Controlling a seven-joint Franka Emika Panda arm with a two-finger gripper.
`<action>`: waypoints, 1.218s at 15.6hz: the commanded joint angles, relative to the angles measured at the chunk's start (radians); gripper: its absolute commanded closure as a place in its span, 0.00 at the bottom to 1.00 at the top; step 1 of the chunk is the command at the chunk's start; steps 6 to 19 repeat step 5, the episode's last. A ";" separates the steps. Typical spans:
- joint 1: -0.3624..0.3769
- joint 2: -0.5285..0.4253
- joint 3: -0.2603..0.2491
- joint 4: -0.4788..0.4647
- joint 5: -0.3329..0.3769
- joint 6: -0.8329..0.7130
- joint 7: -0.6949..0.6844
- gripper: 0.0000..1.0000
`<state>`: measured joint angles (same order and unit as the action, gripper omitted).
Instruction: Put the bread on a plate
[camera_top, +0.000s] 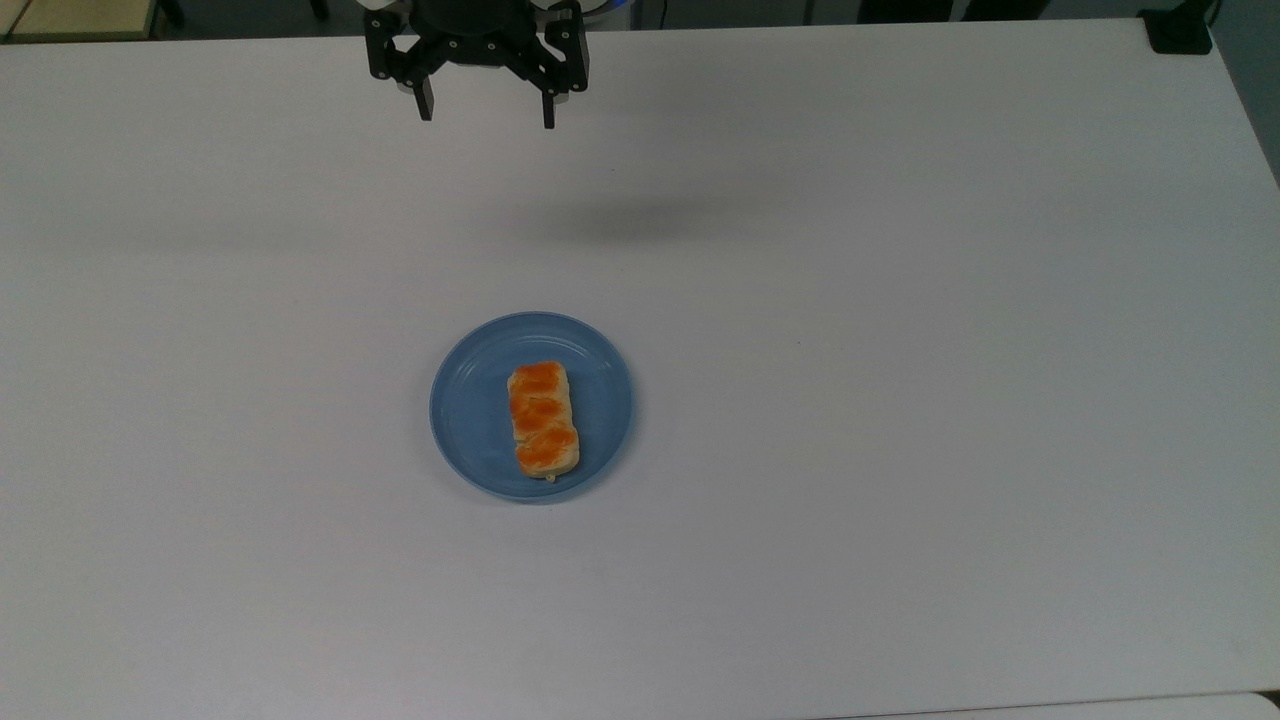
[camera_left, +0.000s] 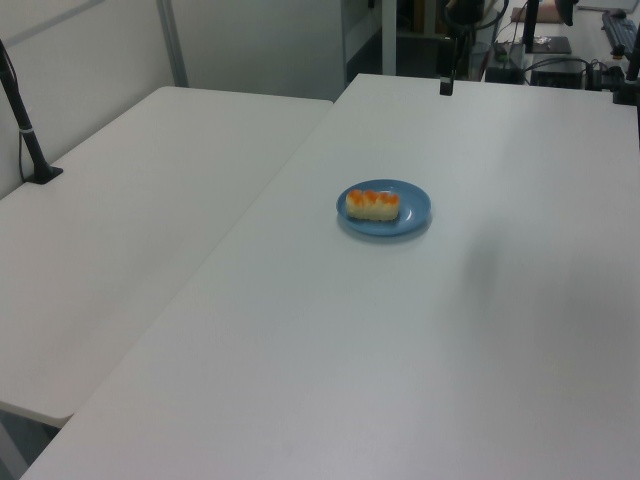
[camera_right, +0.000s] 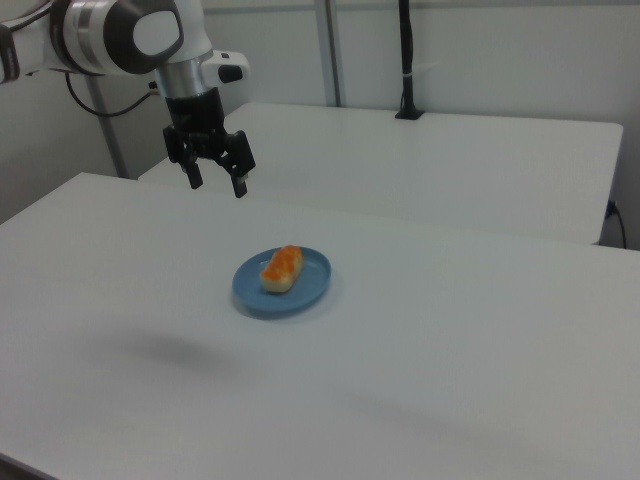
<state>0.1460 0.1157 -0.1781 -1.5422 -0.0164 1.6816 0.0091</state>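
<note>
bread (camera_top: 543, 417) lies on plate (camera_top: 470, 400), mid-desk (camera_top: 900, 400) | gripper (camera_top: 487, 110) spread, empty, above far edge | second desk (camera_left: 120, 200) beside

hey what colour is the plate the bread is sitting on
Plain blue plate, clearest in the top view.

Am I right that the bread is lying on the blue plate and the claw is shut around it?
Not quite. The bread is lying on the blue plate, but the claw is open and empty, raised well away from it. The right view shows this plainly, with the spread fingers holding nothing.
</note>
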 joint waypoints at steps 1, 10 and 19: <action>0.000 -0.030 0.005 -0.029 0.010 -0.054 0.008 0.00; 0.000 -0.027 0.005 -0.027 0.012 -0.059 0.008 0.00; 0.000 -0.027 0.005 -0.027 0.012 -0.059 0.008 0.00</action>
